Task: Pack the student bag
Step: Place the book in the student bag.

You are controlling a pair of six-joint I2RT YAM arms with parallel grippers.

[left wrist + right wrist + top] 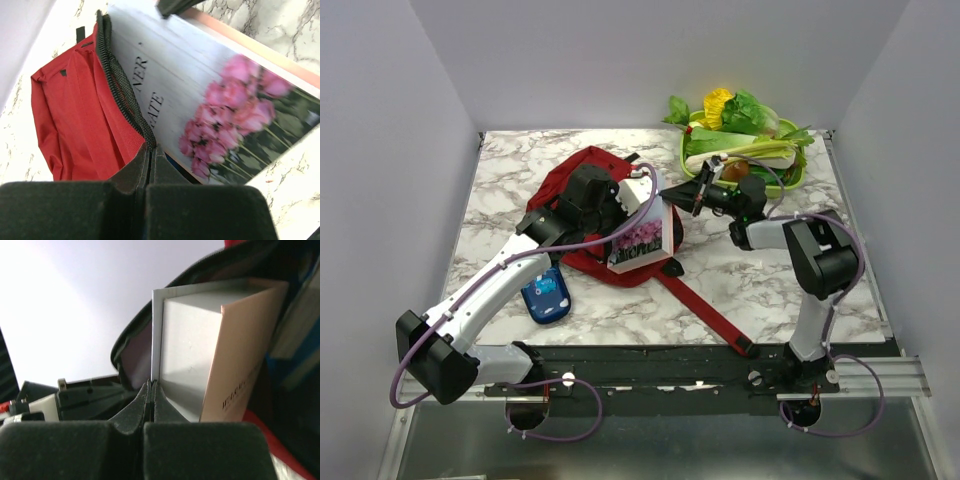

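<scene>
The dark red student bag [570, 178] lies at mid-table with its mouth turned right. A book with pink flowers on its cover [642, 240] stands partly inside that mouth. My left gripper [610, 205] is shut on the bag's black zip rim [120, 85]; the wrist view shows its jaws [150, 148] pinching the rim beside the book [210, 75] and red fabric [75, 115]. My right gripper [682, 195] meets the book's upper right corner. Its jaws [151, 384] are shut on the thin edge of the book's cover [156, 335], with the bag's dark opening [125, 345] behind.
A small blue patterned pencil case [546, 296] lies on the marble by the left arm. A long red strap [705, 310] runs from the bag toward the near edge. A green tray [685, 158] heaped with vegetables stands at the back right.
</scene>
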